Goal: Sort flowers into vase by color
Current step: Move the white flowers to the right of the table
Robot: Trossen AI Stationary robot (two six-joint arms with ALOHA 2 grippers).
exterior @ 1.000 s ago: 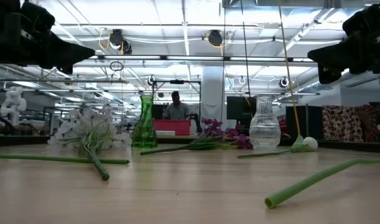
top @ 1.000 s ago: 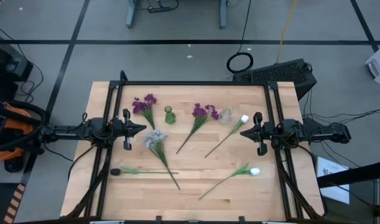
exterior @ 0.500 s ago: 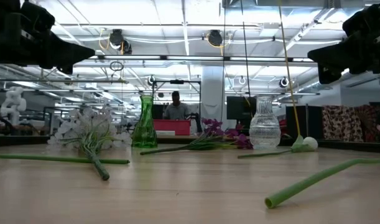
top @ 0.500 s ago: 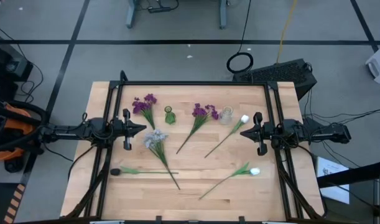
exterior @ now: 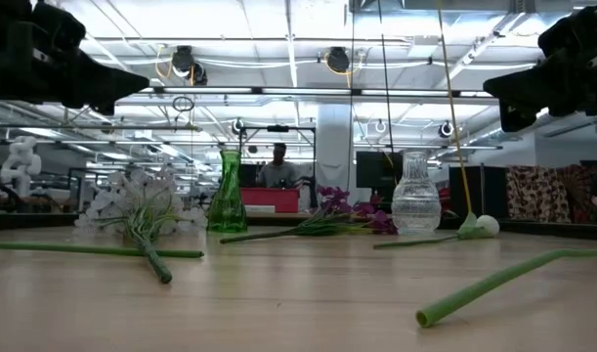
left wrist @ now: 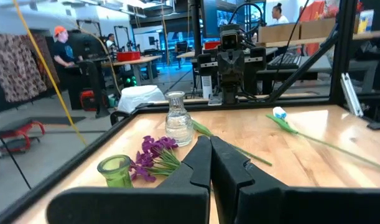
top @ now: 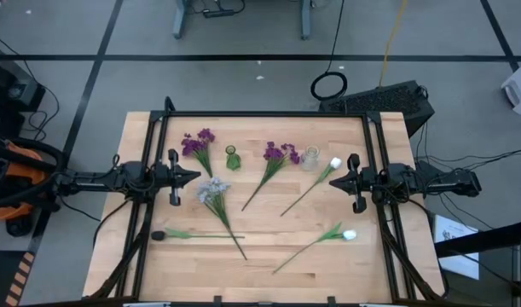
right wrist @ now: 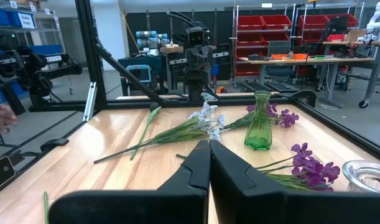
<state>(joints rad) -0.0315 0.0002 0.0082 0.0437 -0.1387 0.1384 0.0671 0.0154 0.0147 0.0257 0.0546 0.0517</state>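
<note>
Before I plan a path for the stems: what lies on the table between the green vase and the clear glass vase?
In the high view, a purple flower lies between the green vase and the clear glass vase, blossoms near the glass one.

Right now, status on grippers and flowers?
Left gripper and right gripper shut, empty, raised at table sides. Flowers all flat on table, green vase and clear vase empty. Nothing blocking.
</note>
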